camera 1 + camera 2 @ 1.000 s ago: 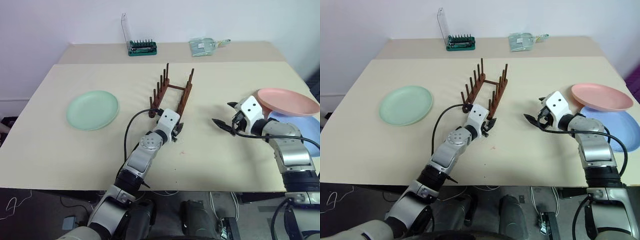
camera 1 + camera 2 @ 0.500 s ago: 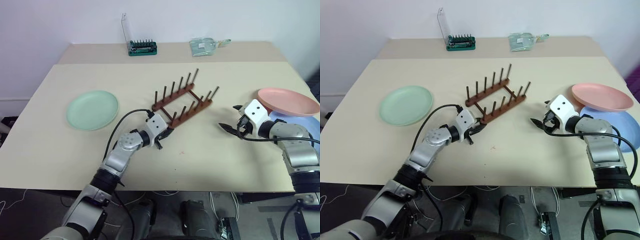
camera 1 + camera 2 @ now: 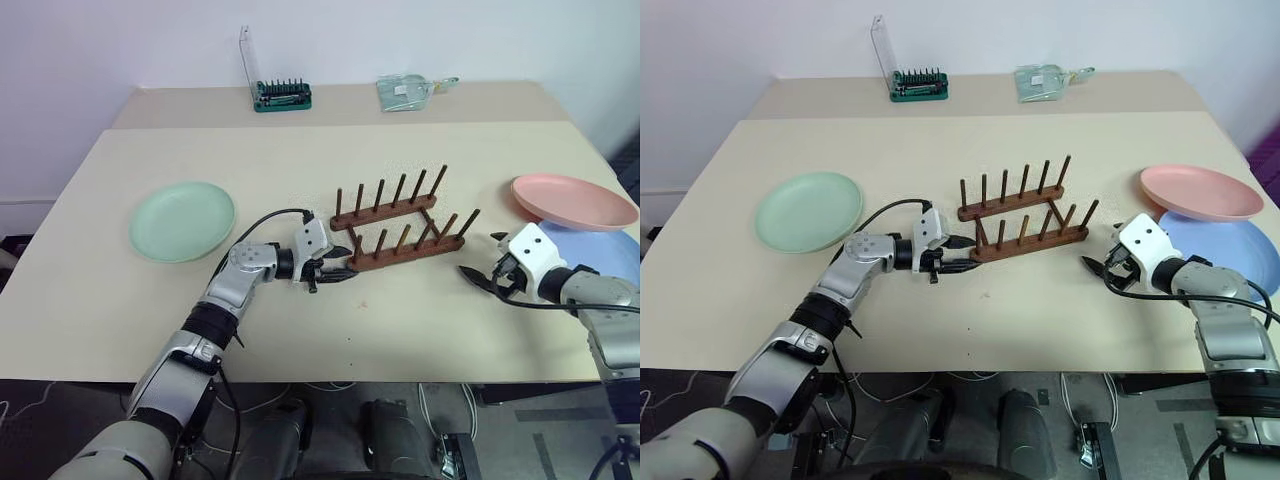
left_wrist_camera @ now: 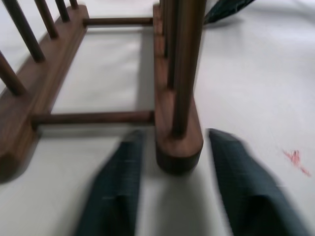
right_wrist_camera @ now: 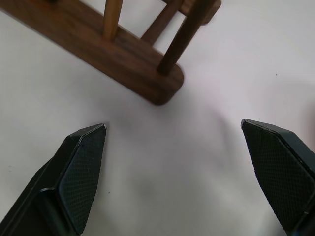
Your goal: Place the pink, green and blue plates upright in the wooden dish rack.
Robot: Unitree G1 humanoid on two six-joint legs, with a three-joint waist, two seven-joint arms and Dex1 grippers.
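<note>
The wooden dish rack (image 3: 395,225) lies crosswise at mid-table with its pegs upright and no plates in it. My left gripper (image 3: 338,263) is open at the rack's left end. Its fingers (image 4: 120,187) straddle the tip of the near rail (image 4: 177,142), with small gaps on both sides. My right gripper (image 3: 483,257) stands wide open just off the rack's right end, with bare table between its fingertips (image 5: 83,162). The green plate (image 3: 182,220) lies flat at the left. At the right edge, the pink plate (image 3: 1200,192) rests tilted over the blue plate (image 3: 1230,250).
A green tool holder with a clear lid (image 3: 283,95) and a clear packet (image 3: 408,90) sit on the far table section. A small red mark (image 3: 362,305) is on the tabletop in front of the rack.
The rack has swung from pointing away to lying across the table. My left gripper followed its end leftward and opened off the rail. My right gripper drew back to the right, staying open.
</note>
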